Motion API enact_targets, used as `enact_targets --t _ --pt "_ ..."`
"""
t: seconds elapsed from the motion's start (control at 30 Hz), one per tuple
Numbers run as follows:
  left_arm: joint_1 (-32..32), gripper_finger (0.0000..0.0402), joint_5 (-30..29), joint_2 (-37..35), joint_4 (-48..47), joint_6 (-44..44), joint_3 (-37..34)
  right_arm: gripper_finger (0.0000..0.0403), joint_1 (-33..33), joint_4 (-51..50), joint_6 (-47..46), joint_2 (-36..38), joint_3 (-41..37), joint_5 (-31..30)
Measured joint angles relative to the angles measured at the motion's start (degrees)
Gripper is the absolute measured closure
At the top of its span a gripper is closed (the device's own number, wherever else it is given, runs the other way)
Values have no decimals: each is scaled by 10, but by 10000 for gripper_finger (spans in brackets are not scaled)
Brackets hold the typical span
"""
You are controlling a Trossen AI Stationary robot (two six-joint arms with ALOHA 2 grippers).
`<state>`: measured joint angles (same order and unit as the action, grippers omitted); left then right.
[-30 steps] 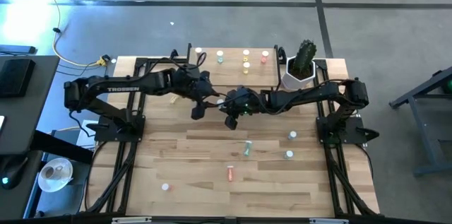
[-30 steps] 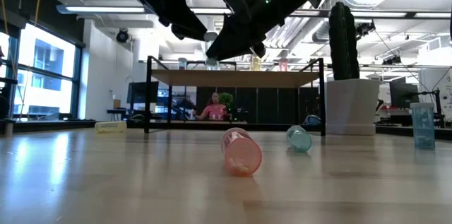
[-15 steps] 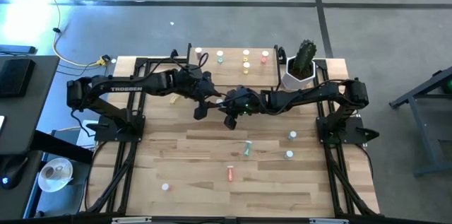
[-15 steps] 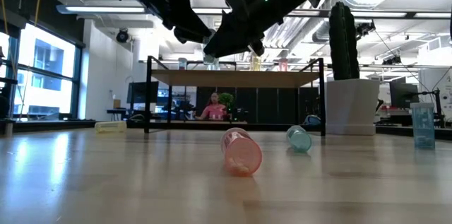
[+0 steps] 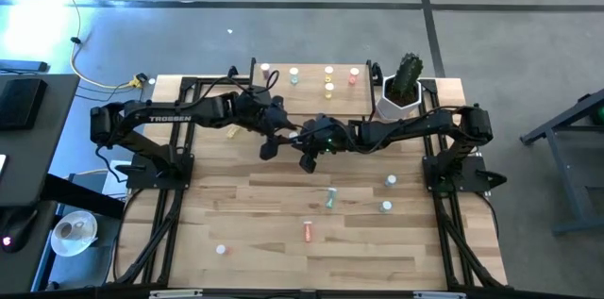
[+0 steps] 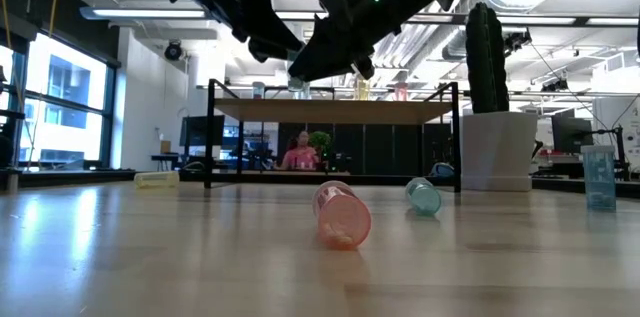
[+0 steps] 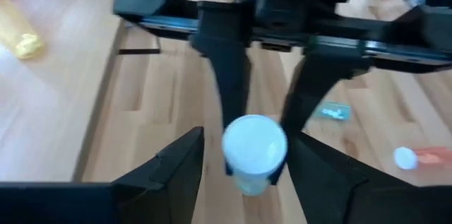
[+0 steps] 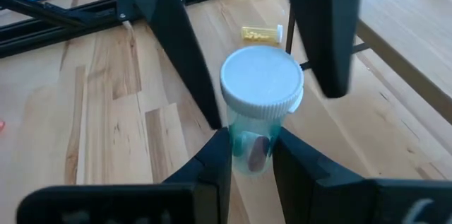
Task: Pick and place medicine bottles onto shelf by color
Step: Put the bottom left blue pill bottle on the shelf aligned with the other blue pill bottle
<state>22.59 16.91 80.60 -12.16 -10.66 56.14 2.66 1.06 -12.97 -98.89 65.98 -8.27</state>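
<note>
Two grippers meet above the counter [image 5: 236, 224], just in front of the shelf [image 5: 311, 96]. The right gripper [image 8: 251, 157] clamps a white-capped teal bottle [image 8: 260, 104] by its base, leaving the cap free between the left gripper's [image 7: 244, 164] spread fingers, seemingly for a handover.

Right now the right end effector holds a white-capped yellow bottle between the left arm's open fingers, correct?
Not quite: the bottle is pale green, not yellow, as the right wrist view shows. The right end effector does grip it, white cap up, between the left end effector's open fingers.
</note>
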Motion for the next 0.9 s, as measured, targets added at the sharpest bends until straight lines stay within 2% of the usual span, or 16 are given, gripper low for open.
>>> enact_targets --t 0.07,0.33,0.67,0.9 --pt "0 233 15 0 0 0 0 334 0 0 0 0 0 0" --pt "0 293 14 0 0 -4 0 334 0 0 0 0 0 2" --pt "0 281 14 0 0 -4 0 326 0 -1 -8 0 0 5" --pt "0 289 14 0 0 -5 0 286 0 -2 -31 0 0 7"
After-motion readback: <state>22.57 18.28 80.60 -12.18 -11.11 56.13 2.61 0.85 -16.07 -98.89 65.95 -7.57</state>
